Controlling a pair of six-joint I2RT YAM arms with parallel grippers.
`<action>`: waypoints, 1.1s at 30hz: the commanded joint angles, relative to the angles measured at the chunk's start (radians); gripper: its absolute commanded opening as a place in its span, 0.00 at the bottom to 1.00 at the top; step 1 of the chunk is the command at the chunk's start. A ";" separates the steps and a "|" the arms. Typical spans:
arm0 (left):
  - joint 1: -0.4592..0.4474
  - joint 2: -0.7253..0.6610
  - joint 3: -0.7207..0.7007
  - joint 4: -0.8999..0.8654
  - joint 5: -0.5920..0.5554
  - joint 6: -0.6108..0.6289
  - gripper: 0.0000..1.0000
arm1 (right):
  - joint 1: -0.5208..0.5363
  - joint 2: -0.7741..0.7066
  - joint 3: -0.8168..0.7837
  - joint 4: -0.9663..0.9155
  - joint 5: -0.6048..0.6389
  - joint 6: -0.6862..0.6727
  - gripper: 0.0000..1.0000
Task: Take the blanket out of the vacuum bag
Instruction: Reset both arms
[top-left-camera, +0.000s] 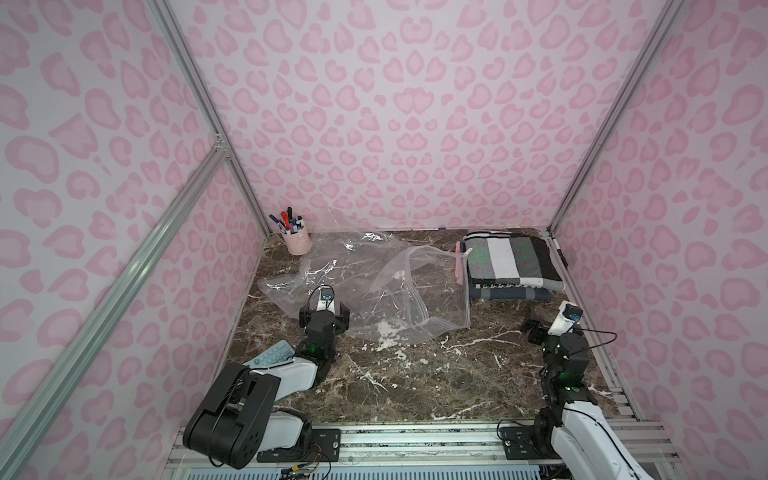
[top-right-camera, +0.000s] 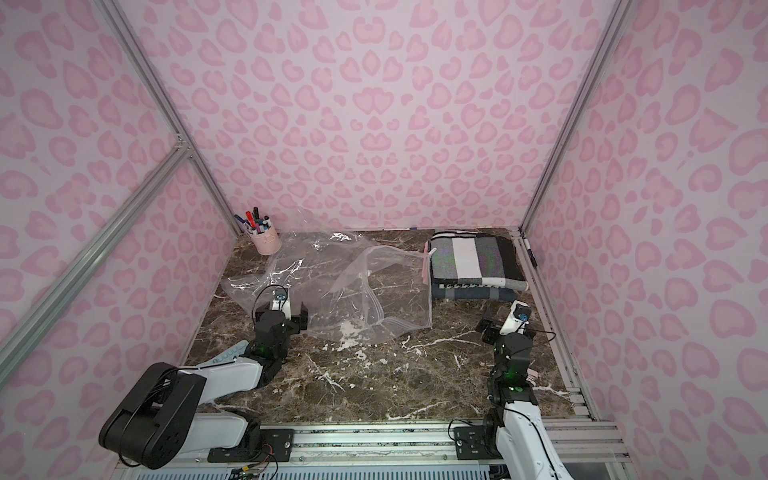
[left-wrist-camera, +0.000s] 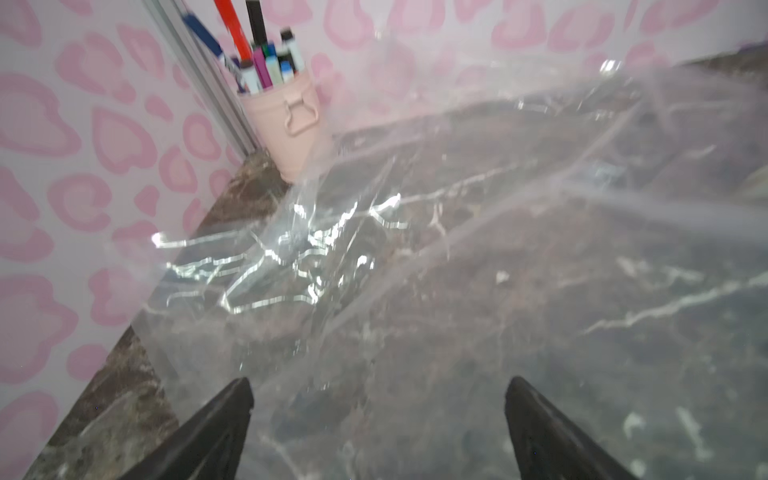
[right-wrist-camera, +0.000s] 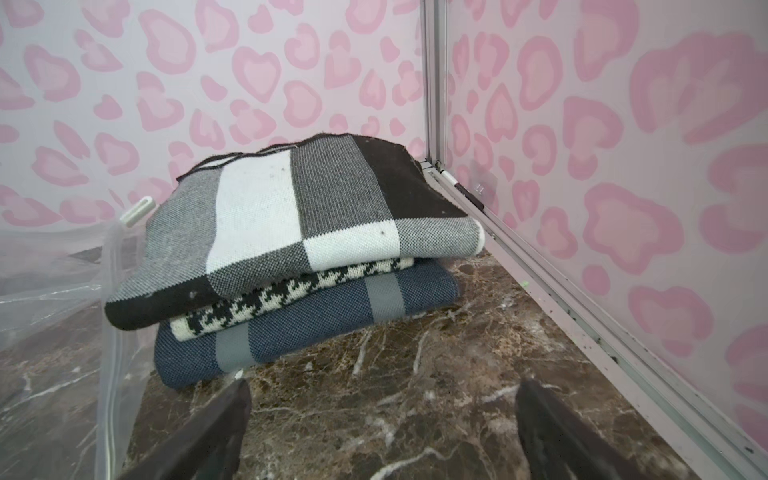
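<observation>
The blanket (top-left-camera: 513, 259) is out of the vacuum bag (top-left-camera: 374, 286). We see it folded in a stack on the marble table (top-left-camera: 415, 374), just beside the bag's zip edge; we cannot tell whether the two touch. In the right wrist view, the stack has a grey, white and black plaid layer on top, a houndstooth layer under it and navy at the bottom. The bag lies crumpled and see-through on the table, with nothing inside.

The left gripper (left-wrist-camera: 379, 382) hovers over the bag's near part, jaws wide apart and gripping nothing. The right gripper (right-wrist-camera: 383, 384) is off the bag, over bare marble near its zip-edge corner. It faces the blanket with jaws apart and empty.

A pink pen cup (top-left-camera: 296, 241) stands at the bag's far corner. A remote (top-left-camera: 272, 358) lies near the bag's near edge, partly under the left arm.
</observation>
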 joint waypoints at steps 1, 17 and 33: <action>0.062 0.041 -0.002 0.281 0.158 0.051 0.97 | 0.002 0.111 -0.053 0.349 0.005 -0.031 0.99; 0.202 0.188 0.021 0.377 0.358 -0.007 0.97 | 0.073 0.819 -0.004 1.093 -0.131 -0.289 1.00; 0.202 0.186 0.017 0.379 0.360 -0.008 0.97 | 0.073 0.799 0.157 0.754 -0.024 -0.239 1.00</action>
